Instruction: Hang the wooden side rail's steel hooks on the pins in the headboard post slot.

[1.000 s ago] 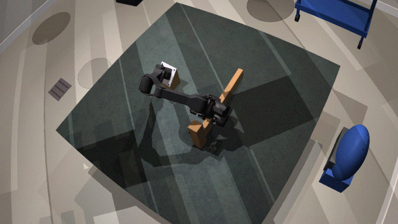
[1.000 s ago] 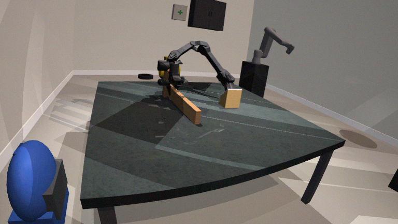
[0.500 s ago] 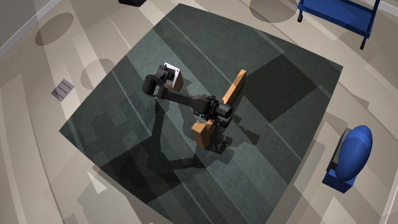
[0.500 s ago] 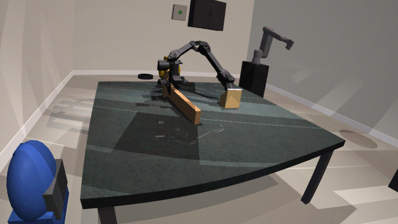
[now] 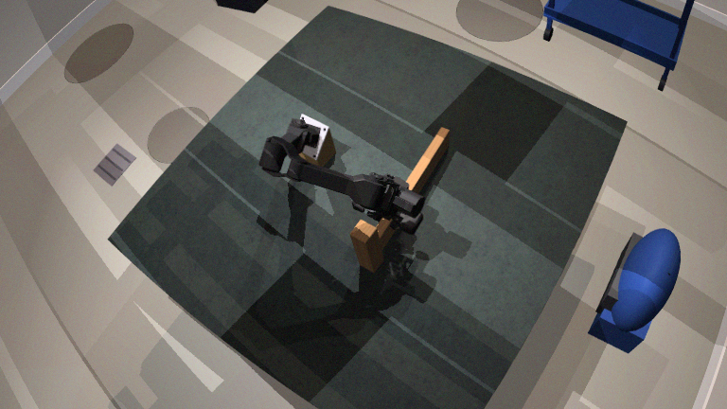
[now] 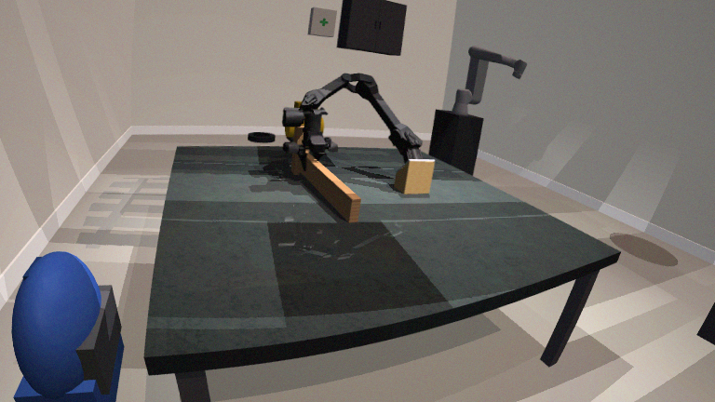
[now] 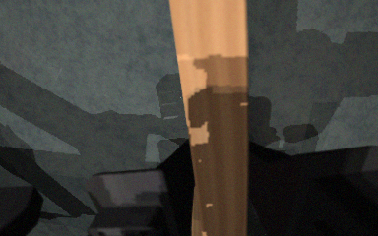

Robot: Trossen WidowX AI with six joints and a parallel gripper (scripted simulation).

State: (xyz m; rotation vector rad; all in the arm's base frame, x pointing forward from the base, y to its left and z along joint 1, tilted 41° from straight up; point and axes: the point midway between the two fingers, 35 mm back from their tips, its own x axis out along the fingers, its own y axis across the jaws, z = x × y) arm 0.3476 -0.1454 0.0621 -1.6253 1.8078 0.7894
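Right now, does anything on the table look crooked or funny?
Nothing looks broken or spilled. The wooden side rail lies slanted across the table, one end at the headboard post. That is only because the gripper has its jaws shut on it. Whether the hooks sit on the pins cannot be seen.

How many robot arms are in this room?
2. One arm stands on a wooden block on the table, gripping the rail by the post. A grey arm sits on a black pedestal by the wall. Others may be out of view.
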